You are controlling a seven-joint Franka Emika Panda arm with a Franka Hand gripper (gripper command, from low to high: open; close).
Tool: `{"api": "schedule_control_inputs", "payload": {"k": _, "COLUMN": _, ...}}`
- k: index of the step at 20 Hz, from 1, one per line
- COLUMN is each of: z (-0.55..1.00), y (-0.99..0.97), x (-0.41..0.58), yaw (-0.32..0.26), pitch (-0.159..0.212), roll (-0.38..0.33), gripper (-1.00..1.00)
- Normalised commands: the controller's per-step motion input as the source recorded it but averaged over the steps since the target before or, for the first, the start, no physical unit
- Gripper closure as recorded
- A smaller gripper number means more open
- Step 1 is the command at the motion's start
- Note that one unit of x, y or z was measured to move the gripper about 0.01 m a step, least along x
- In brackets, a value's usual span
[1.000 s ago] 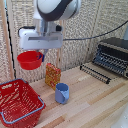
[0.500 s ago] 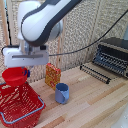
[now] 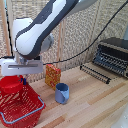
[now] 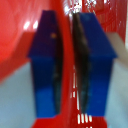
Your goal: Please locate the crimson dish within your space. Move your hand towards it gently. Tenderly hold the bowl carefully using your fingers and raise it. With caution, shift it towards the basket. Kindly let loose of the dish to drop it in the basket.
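Moved: since the frame half a second back, the arm has swung further toward the exterior view's left, carrying the bowl lower, so it now hangs over the basket's far-left part rather than beside it.
Bowl: the crimson dish [image 3: 11, 85] is off the table, held by its rim under the gripper, above the basket's opening; whether it touches the mesh cannot be told.
Bowl up close: in the wrist view the red rim [image 4: 66, 60] runs as a thin wall between the two pads, the picture quite blurred.
Claw: the gripper [image 3: 23, 80] is clamped on the bowl's rim, with one blue-tipped finger [image 4: 46, 65] on each side of it, pressed close.
Basket: the basket [image 3: 22, 107] sits on the wooden table at the exterior view's lower left, blue rim up, red mesh also showing behind the fingers in the wrist view [image 4: 92, 12].
Arm: the white arm [image 3: 42, 30] arches down from the upper right of the exterior view.
Nearby: a blue mug [image 3: 61, 93] stands just to the right of the basket; an orange carton [image 3: 52, 76] is upright behind the mug.
Further off: a dark toaster oven [image 3: 112, 56] is at the far right, well apart from the basket.
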Motion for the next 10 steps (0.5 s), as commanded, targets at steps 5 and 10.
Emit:
{"api": "schedule_control_inputs", "payload": {"k": 5, "z": 0.48, "y": -0.13, "x": 0.223, "yaw": 0.155, "pitch": 0.035, "roll": 0.051, "gripper": -1.00}}
{"api": "schedule_control_inputs", "payload": {"k": 10, "z": 0.50, "y": -0.41, "x": 0.449, "yaw": 0.128, "pitch": -0.211, "roll": 0.000, "gripper": -1.00}}
